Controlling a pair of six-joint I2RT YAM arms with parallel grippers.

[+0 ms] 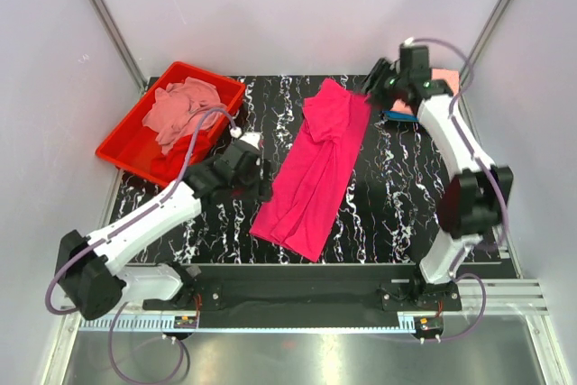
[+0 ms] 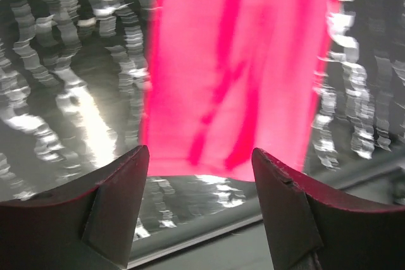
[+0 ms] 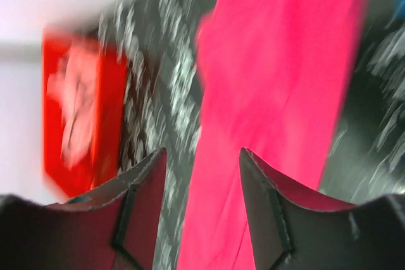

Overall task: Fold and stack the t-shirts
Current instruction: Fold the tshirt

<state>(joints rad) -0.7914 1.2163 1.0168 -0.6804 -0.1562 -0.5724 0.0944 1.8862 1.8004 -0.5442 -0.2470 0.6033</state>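
A hot pink t-shirt (image 1: 317,167) lies folded into a long strip across the middle of the black marbled table, running from far centre to near centre. It fills the left wrist view (image 2: 240,61) and the right wrist view (image 3: 272,93). My left gripper (image 1: 260,169) is open and empty just left of the strip's middle. My right gripper (image 1: 371,81) is open and empty above the strip's far right corner. Folded salmon (image 1: 444,78) and teal (image 1: 398,114) t-shirts lie at the far right, mostly hidden by the right arm. Dusty pink t-shirts (image 1: 183,107) sit crumpled in the red tray.
The red plastic tray (image 1: 126,149) stands at the table's far left corner, also in the right wrist view (image 3: 104,118). White walls close in the sides and back. The table's near edge shows in the left wrist view (image 2: 209,229).
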